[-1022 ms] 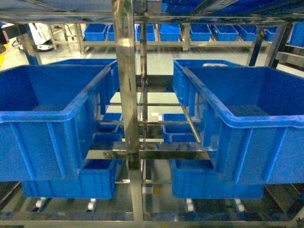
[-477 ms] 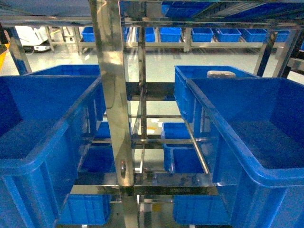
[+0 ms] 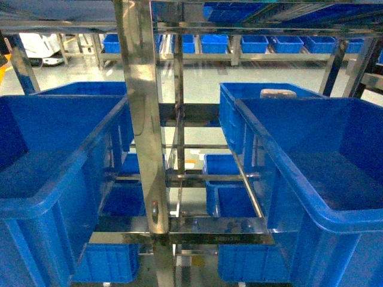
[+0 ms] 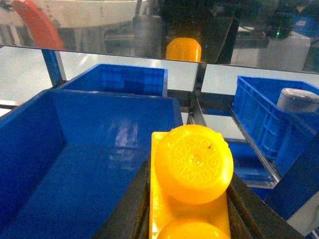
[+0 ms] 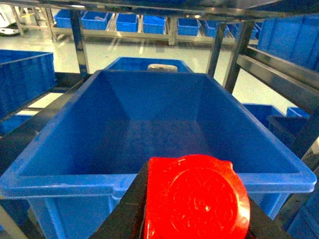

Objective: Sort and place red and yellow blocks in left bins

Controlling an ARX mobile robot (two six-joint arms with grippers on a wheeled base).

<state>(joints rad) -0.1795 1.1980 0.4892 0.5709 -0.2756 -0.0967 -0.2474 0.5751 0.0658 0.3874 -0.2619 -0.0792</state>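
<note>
My left fingers (image 4: 187,219) clamp studded orange-yellow plastic brick (image 4: 192,174) above deep blue crate (image 4: 75,169); right fingers (image 5: 194,219) clamp red block (image 5: 197,196) short of right crate (image 5: 154,129).

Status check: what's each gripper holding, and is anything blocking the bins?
Left gripper shut on orange-yellow studded plastic brick, over big blue crate. Right gripper shut on red plastic block, facing another blue crate. Nothing visible blocking either.

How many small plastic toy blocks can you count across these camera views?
2: the studded yellow plastic block in the left gripper; the red plastic block in the right gripper.
</note>
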